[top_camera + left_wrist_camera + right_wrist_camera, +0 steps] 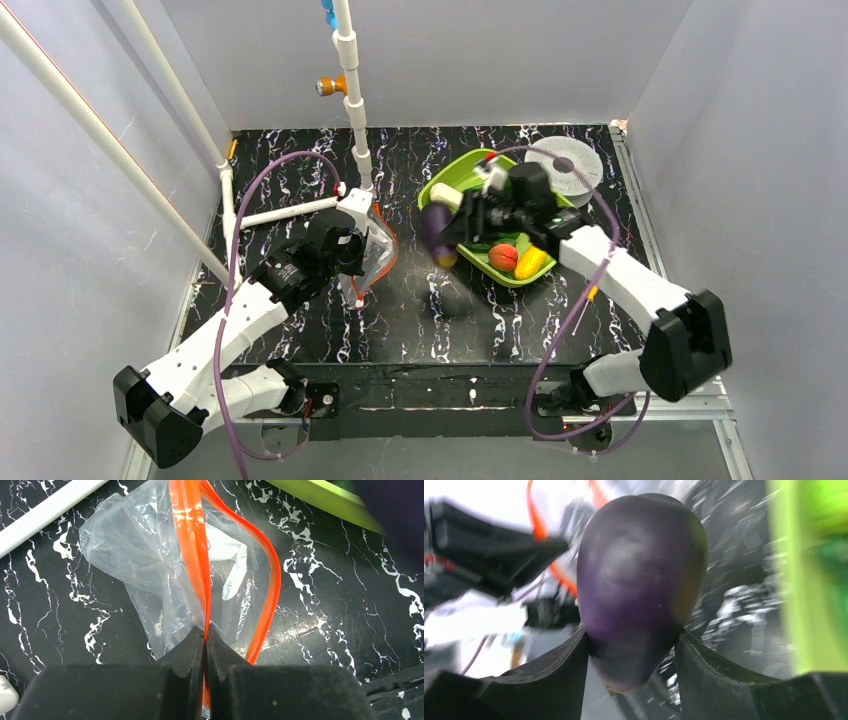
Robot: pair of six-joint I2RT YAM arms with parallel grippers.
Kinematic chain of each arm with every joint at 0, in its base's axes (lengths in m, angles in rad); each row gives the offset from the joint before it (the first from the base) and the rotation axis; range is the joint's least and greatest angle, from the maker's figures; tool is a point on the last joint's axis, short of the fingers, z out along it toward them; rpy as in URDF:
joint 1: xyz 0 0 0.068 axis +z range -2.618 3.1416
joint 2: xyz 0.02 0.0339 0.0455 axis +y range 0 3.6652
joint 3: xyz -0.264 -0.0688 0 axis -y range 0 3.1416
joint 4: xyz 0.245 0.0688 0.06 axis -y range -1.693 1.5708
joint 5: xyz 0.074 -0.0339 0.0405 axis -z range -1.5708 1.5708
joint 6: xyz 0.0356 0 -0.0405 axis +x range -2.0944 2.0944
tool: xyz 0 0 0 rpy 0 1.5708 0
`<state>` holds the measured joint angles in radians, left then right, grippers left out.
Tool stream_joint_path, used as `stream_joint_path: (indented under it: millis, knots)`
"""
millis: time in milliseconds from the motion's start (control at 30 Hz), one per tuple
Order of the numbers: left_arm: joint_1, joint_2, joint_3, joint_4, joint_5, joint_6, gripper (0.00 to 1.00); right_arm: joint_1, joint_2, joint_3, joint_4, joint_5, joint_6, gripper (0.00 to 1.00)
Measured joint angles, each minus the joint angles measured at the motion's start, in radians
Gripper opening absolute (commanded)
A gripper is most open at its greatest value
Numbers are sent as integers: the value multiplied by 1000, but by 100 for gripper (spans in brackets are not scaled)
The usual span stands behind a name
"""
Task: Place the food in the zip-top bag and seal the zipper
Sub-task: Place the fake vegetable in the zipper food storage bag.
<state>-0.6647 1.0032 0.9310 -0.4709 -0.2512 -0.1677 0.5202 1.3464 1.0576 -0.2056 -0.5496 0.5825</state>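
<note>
Both grippers are clamped. The left gripper (205, 636) pinches one zipper (192, 555) strip of the zip-top bag (135, 565), whose mouth gapes. The right gripper (631, 650) grips the purple eggplant (639, 570) at the lime-green tray's (445, 175) 8 o'clock edge, with the bag at the eggplant's 9 o'clock.

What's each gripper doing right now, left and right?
Left gripper: closed, pinching the zipper of the zip-top bag.
Right gripper: closed, holding the purple eggplant.
</note>
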Motion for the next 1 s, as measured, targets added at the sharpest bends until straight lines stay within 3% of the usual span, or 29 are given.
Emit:
stream_joint_path:
  millis: [133, 233, 533, 767, 1000]
  knots:
    - [0, -8, 0, 2, 2, 0, 0, 143, 94, 1, 62, -206, 84, 1]
    - [0, -19, 0, 6, 2, 0, 0, 175, 135, 18, 98, -292, 153, 1]
    - [0, -71, -3, 23, 12, 3, 0, 195, 329, 171, 143, -371, 319, 1]
    - [7, -86, -6, 27, 30, 7, 0, 202, 445, 273, 133, -268, 436, 1]
    - [5, -88, -6, 30, 59, 6, 0, 207, 467, 315, 106, -87, 461, 10]
